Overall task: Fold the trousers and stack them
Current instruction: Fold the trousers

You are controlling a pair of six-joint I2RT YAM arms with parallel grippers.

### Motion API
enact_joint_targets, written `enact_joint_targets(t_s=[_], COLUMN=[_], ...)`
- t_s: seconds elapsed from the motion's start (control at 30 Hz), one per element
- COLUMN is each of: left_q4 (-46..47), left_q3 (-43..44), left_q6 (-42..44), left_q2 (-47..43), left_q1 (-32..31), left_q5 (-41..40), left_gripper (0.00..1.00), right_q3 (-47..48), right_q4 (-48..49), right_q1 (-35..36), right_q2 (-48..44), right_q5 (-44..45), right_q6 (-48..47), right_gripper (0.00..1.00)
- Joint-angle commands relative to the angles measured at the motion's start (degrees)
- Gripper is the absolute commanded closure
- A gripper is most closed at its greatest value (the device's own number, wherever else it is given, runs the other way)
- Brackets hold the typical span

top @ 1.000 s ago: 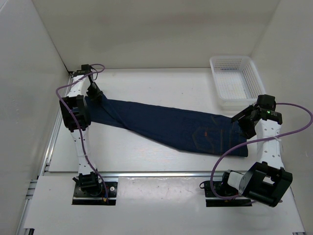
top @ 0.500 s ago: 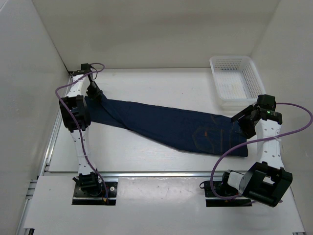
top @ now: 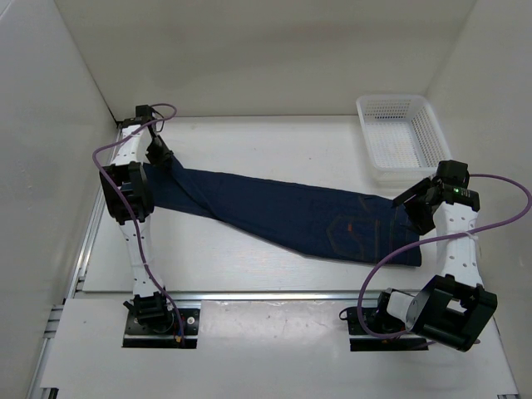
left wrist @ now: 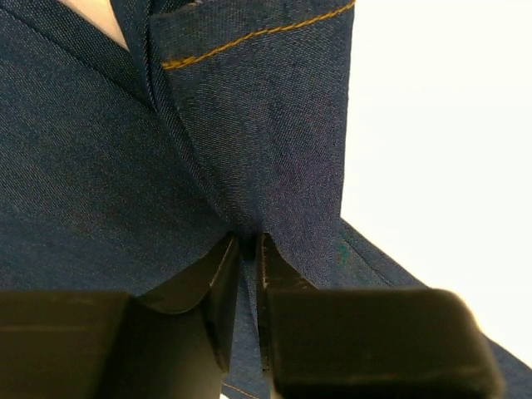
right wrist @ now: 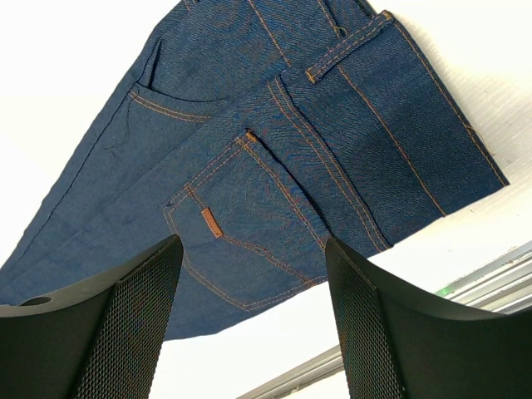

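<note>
The trousers (top: 283, 212) lie stretched flat across the table, leg hems at the far left and waist at the right. My left gripper (top: 160, 158) is at the hem end. In the left wrist view its jaws stand nearly together, and a fold of the trousers (left wrist: 249, 125) is pinched between the tips of the left gripper (left wrist: 248, 241). My right gripper (top: 413, 208) hovers over the waist end. It is open, and in the right wrist view the right gripper (right wrist: 253, 249) has nothing between its fingers. Below them lies the trousers' back pocket (right wrist: 241, 216) with orange stitching.
A white mesh basket (top: 392, 99) stands at the back right, just beyond the right arm. White walls close in the table on the left, back and right. A metal rail (top: 249, 293) runs along the near edge.
The left gripper has risen slightly with the hem. The trousers and the right arm have not moved.
</note>
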Motion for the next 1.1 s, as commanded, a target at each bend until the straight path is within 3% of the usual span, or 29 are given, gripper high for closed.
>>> enact_joint_targets(t_s=[0.0, 0.1, 0.23, 0.27, 0.3, 0.37, 0.47, 0.77, 1.07], left_q4=[-0.03, -0.03, -0.03, -0.03, -0.55, -0.56, -0.56, -0.56, -0.56], left_q3=[2.3, 2.83, 2.83, 2.83, 2.83, 3.35, 3.36, 3.89, -6.65], left_q6=[0.12, 0.12, 0.12, 0.12, 0.12, 0.12, 0.12, -0.4, -0.41], left_q2=[-4.45, -4.45, -4.45, -4.45, -4.97, -4.98, -4.98, -6.99, -19.29], left_q1=[-0.24, -0.24, -0.24, -0.24, -0.24, -0.24, -0.24, -0.24, 0.99], left_q5=[1.08, 1.08, 1.69, 1.7, 1.7, 2.22, 1.71, 1.17, -6.39], left_gripper=[0.77, 0.9, 0.9, 0.85, 0.71, 0.69, 0.89, 0.9, 0.9], right_q3=[-0.05, -0.05, -0.05, -0.05, -0.05, -0.05, -0.05, -0.05, 0.47], right_q4=[0.41, 0.41, 0.41, 0.41, 0.41, 0.41, 0.41, 0.41, 0.41], right_q1=[0.18, 0.18, 0.18, 0.18, 0.18, 0.18, 0.18, 0.18, 0.18], right_q2=[0.06, 0.06, 0.06, 0.06, 0.06, 0.06, 0.06, 0.06, -0.47], right_q5=[-0.63, -0.63, -0.63, -0.63, -0.63, -0.63, -0.63, -0.63, -0.63], right_q6=[-0.93, -0.93, -0.93, -0.93, -0.93, -0.93, -0.93, -0.93, -0.93], right_gripper=[0.26, 0.26, 0.26, 0.26, 0.26, 0.26, 0.26, 0.26, 0.26])
